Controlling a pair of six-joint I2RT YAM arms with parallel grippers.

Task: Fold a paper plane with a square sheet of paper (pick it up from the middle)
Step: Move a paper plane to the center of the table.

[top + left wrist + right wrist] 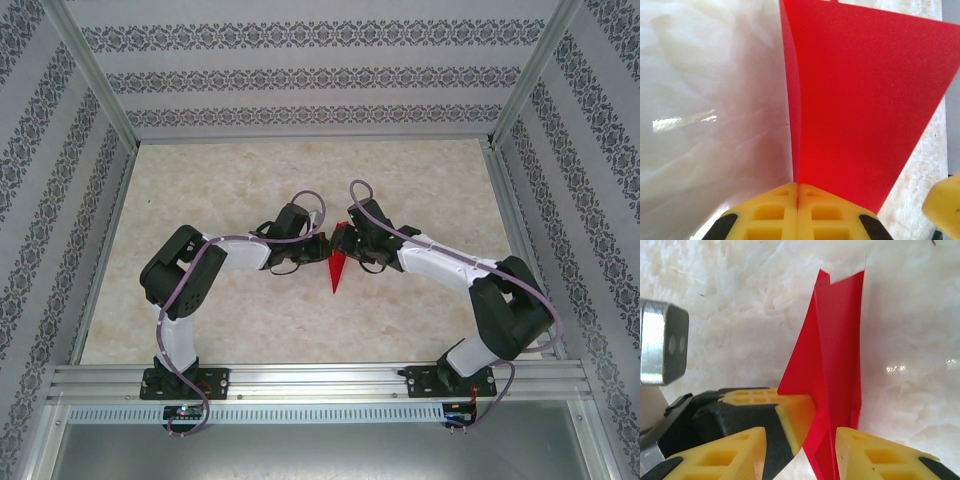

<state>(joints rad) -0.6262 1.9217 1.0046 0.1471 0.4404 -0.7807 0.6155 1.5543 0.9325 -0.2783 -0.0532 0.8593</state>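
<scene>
Tabletop (220, 190): pale cream marbled surface, glossy, glare patches in wrist views. Walls (300, 75) on three sides: white, horizontal bands of dark floral pattern. Aluminium posts (95, 75) rise at far corners, slanting outward in top view. Slotted aluminium rail (320, 378) spans near edge; perforated white strip (320, 412) just below it; plain grey panel (300, 450) at bottom

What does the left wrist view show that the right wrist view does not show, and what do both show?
Left wrist view: a broad flat face of the paper plane, rising from the shut left gripper. Right wrist view: the plane's stacked creased layers, between the open fingers of the right gripper, and a metal block. Both: red paper, marbled table.
</scene>
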